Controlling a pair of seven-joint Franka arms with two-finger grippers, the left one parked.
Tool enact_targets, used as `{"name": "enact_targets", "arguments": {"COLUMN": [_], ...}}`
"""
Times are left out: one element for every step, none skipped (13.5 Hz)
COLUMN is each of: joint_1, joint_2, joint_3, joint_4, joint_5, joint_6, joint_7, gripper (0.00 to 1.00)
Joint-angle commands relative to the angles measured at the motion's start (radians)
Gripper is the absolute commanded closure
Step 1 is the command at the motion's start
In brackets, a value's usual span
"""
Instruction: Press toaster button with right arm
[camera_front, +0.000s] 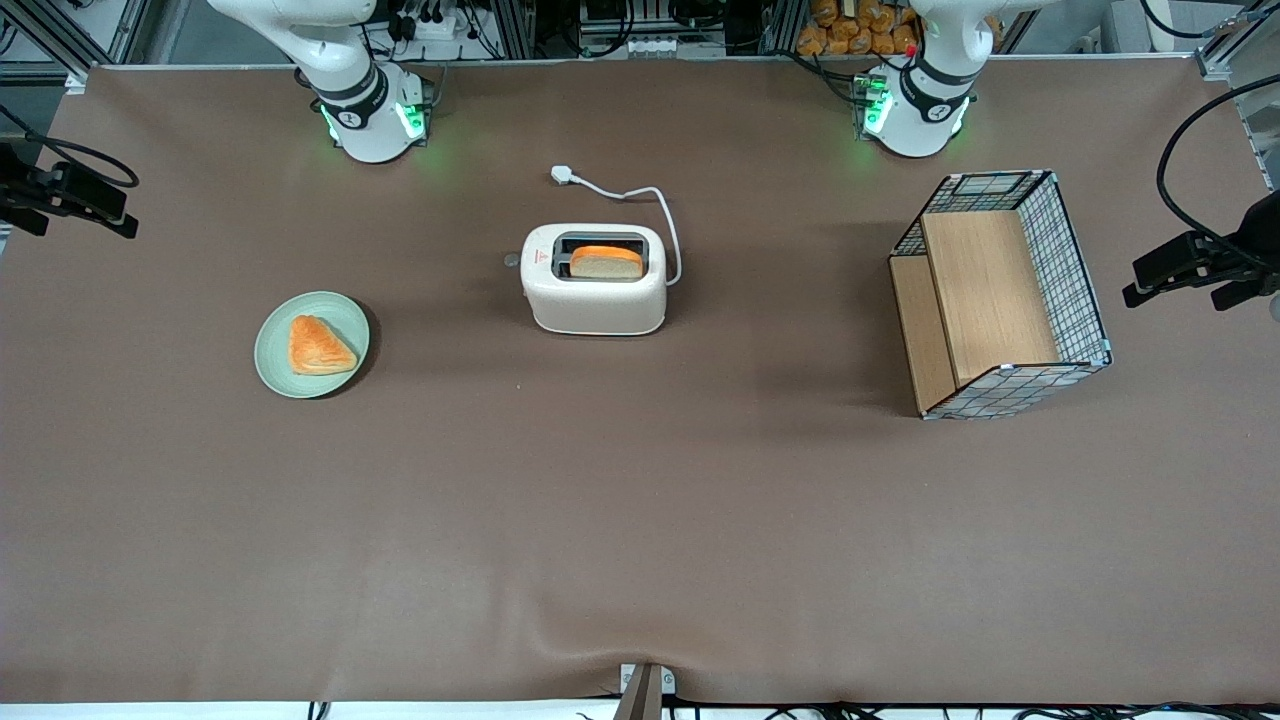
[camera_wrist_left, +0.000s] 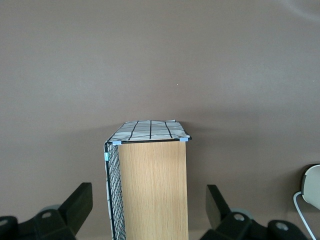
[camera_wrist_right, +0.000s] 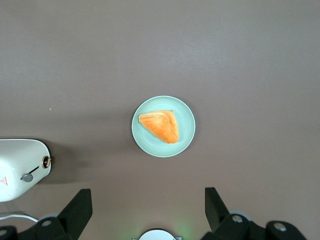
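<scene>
The cream-white toaster (camera_front: 593, 290) stands mid-table with a toast slice (camera_front: 606, 262) in its slot. Its small grey button (camera_front: 512, 260) sticks out of the narrow end face that points toward the working arm's end of the table. In the right wrist view the toaster's end (camera_wrist_right: 20, 167) and the button (camera_wrist_right: 27, 177) show at the frame edge. My right gripper (camera_wrist_right: 148, 210) hangs high above the table, open and empty, off to the side of the toaster, about over the plate. Both arms' bases show in the front view.
A green plate (camera_front: 345, 320) with a triangular pastry (camera_front: 318, 346) lies beside the toaster, toward the working arm's end; it shows in the right wrist view (camera_wrist_right: 187, 132). The white cord and plug (camera_front: 565, 176) lie farther from the front camera. A wire-mesh basket (camera_front: 1075, 270) stands toward the parked arm's end.
</scene>
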Motion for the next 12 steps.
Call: {"name": "enact_targets", "arguments": {"joint_1": [0.004, 0.004, 0.004, 0.001, -0.001, -0.005, -0.004, -0.004, -0.001, -0.001, -0.001, -0.005], "joint_2": [-0.014, -0.012, -0.014, -0.012, -0.011, -0.008, -0.004, -0.003, -0.004, -0.003, -0.001, 0.0], "joint_3": [-0.007, -0.007, -0.007, -0.007, -0.012, -0.022, -0.039, -0.041, -0.041, -0.041, -0.041, -0.042], "joint_4": [0.0, 0.001, 0.0, 0.0, 0.0, 0.001, 0.001, 0.003, 0.003, 0.006, 0.007, 0.007], "joint_5": [0.0, 0.0, 0.0, 0.002, 0.002, 0.017, 0.031, 0.031, 0.031, 0.031, 0.029, 0.029], "joint_6": [-0.005, -0.004, -0.008, -0.008, -0.006, -0.003, -0.001, -0.001, -0.001, -0.003, -0.004, -0.006], "joint_7": [-0.007, -0.006, -0.006, -0.006, -0.004, -0.006, -0.007, -0.007, -0.006, -0.006, -0.007, -0.009], "gripper": [0.0, 0.0, 0.0, 0.0, 0.0, 0.0, 0.0, 0.0, 0.0, 0.0, 0.0, 0.0]}}
